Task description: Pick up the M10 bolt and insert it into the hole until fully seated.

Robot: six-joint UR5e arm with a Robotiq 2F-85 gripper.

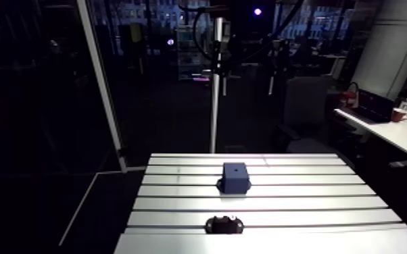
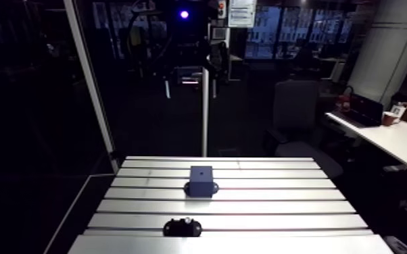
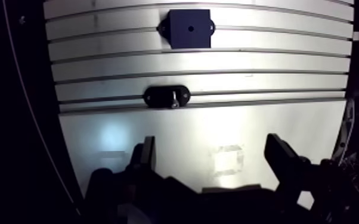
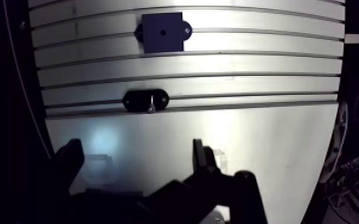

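The gripper (image 3: pixel 212 143) is held released, its two fingers spread wide with nothing between them, above the plain near strip of the slotted table (image 3: pixel 265 65). The M10 bolt (image 3: pixel 174 102) is not yet taken. It is kept in a small black holder (image 3: pixel 158 94) a little ahead of the gripper, at about eleven o'clock from it. How the bolt lies in the holder cannot be told surely, as it shows only as a small pale spot. The holder is set along a table slot, probably so that the bolt is offered at a known place. Farther ahead, near twelve o'clock and well apart from the holder, a dark blue block (image 3: pixel 197 36) is fastened by two side ears. The hole (image 3: pixel 189 27) is in its upper face, so the bolt can be lowered straight in. No brand, label or writing can be read.
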